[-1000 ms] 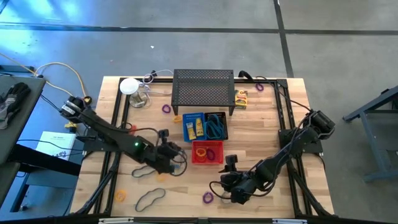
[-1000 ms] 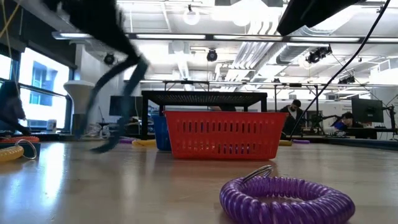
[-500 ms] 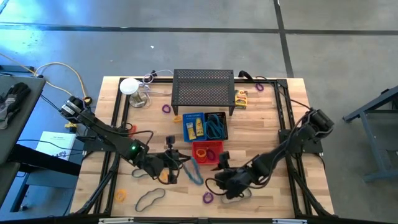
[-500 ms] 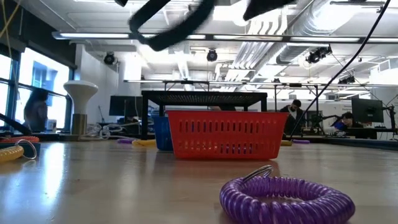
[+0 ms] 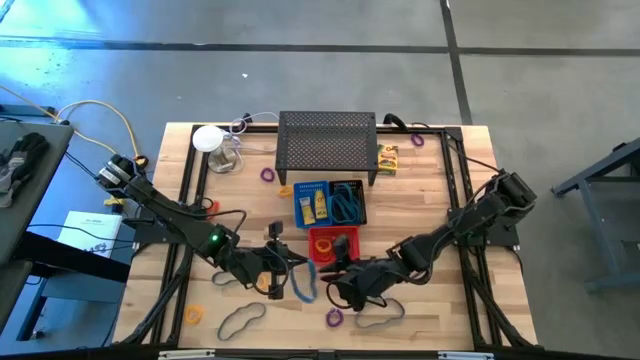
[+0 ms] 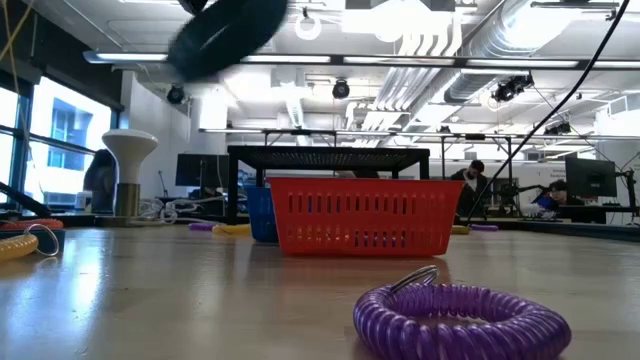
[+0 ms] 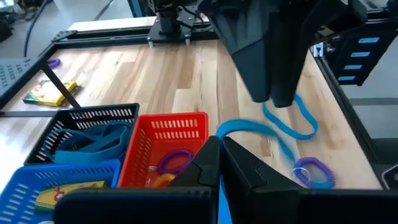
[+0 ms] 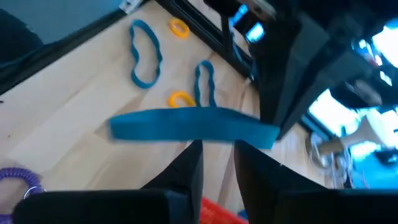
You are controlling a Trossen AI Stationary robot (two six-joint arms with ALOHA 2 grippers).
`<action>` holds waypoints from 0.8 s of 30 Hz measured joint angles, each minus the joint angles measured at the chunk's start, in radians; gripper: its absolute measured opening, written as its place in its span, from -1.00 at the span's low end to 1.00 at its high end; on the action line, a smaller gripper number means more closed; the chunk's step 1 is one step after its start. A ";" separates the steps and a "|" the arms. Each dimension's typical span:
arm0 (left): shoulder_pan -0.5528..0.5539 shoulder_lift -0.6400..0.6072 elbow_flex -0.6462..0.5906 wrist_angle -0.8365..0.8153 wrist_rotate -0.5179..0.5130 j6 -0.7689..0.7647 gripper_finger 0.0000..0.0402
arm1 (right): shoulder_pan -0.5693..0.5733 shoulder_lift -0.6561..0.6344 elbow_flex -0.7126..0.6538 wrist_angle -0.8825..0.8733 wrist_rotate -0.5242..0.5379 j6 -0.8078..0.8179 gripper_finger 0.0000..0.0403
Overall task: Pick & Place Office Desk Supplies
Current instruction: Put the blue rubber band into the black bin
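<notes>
The right gripper (image 5: 338,283) has reached the blue cord (image 5: 303,286), which is pinched in the left gripper's (image 5: 284,272) shut jaws over the wooden worktop (image 5: 420,210). Its own jaws are too blurred to tell.

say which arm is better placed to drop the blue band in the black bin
Left, likely: the left gripper is shut on the blue band, black bin close by; the right gripper just faces it.

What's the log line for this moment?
phase: likely handover | left gripper: shut on blue band, mid-air | right gripper: at band
</notes>
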 joint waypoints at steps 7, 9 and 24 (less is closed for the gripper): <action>-0.004 0.000 0.000 0.001 0.001 -0.034 -1.00 | -0.049 0.009 0.000 0.046 -0.093 -0.089 -0.69; -0.004 0.000 0.000 0.000 0.001 -0.035 -1.00 | -0.061 0.009 0.000 0.053 -0.093 -0.091 -0.70; -0.004 0.000 0.000 0.000 0.000 -0.037 -1.00 | -0.071 0.009 0.000 0.123 -0.071 -0.074 -0.70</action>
